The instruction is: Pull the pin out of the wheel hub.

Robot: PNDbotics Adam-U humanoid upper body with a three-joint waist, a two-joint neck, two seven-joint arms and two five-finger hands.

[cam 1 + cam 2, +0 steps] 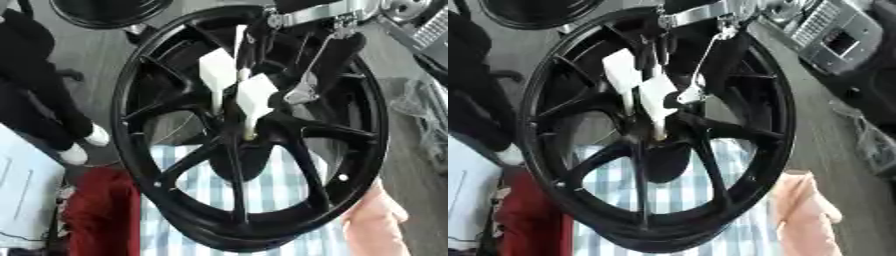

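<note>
1. A black spoked wheel (249, 125) lies flat, face up, in the middle of the view, above a blue-and-white checked cloth (262, 200).
2. The wheel's lower right rim is next to a pink, cloth-like thing (374, 220).
3. The robot's right hand (297, 55) is brought in from the upper right, over the upper part of the wheel; its black fingers and silver joints are seen against the spokes.
4. Two white blocks (236, 85) are seen below the right hand, side by side, in front of the hub.
5. A thin white stem runs from the lower block down to the hub centre, where the pale pin (250, 131) is seated.
6. Whether the right hand's fingers are curled about the blocks cannot be told.
7. A red object (101, 210) lies at the lower left, beside the cloth.
</note>
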